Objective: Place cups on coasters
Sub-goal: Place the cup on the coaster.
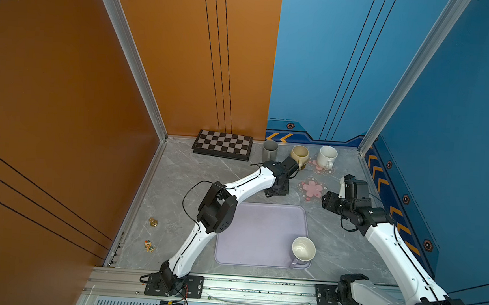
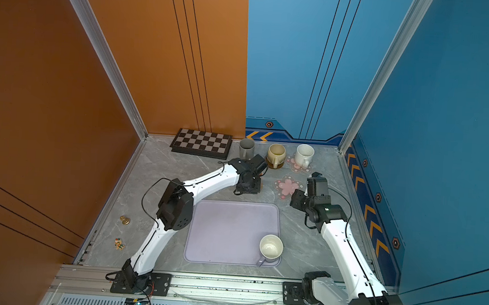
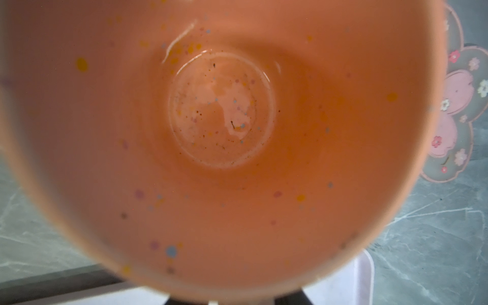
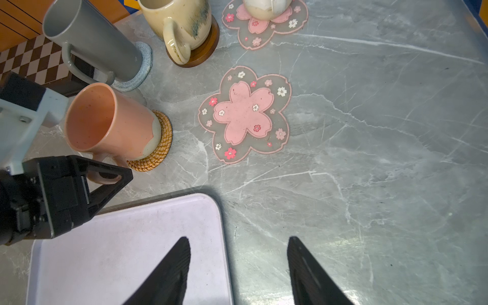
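Here the right fingers stand well apart, nothing between them, over the tray's corner and bare counter. Beside them the left fingers sit at the orange mug's handle — whether they grip it cannot be told — and that mug stands on the woven coaster. Ahead lies an empty flower coaster; farther on, the grey mug stands on a blue coaster.

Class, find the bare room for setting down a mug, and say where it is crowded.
Free: the bare flower coaster between tray and white mug; most of the tray. Crowded: at the back, grey mug, beige mug, orange mug, left gripper.
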Action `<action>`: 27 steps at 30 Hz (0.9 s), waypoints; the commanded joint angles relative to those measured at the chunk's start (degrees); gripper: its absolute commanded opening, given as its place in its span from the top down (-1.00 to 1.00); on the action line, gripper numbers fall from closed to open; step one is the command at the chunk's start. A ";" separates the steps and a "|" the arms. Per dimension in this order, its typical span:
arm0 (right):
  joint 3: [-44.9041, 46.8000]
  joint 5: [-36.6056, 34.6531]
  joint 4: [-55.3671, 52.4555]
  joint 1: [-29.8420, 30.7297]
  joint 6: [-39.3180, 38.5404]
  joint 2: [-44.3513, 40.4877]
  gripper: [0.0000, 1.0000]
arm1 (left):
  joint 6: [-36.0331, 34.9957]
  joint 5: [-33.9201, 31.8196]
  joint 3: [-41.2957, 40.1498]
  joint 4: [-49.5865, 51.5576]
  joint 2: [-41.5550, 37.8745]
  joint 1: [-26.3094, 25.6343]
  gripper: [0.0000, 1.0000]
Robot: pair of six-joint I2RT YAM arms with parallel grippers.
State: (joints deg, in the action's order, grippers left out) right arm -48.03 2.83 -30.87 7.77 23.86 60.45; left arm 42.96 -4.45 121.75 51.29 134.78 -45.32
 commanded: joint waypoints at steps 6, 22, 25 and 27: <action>0.39 -0.67 -1.64 -0.48 -0.08 -1.83 -0.23 | 0.19 -0.06 -1.07 1.69 -1.26 -0.37 0.32; -2.82 -5.03 -7.41 0.98 1.22 -4.16 -0.23 | -0.15 -3.71 -9.17 1.54 -10.59 -0.47 -0.38; -3.78 -5.33 -9.25 2.52 2.13 -5.12 -0.23 | -1.00 -4.28 -12.25 1.54 -13.60 -0.88 -0.38; -4.70 -6.53 -11.63 3.83 2.50 -5.55 -0.23 | -1.77 -5.61 -15.24 1.53 -16.26 -1.42 -0.37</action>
State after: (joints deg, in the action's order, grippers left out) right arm -50.46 -1.23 -37.74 10.26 24.86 56.07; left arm 42.76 -7.29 109.23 51.44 122.54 -45.63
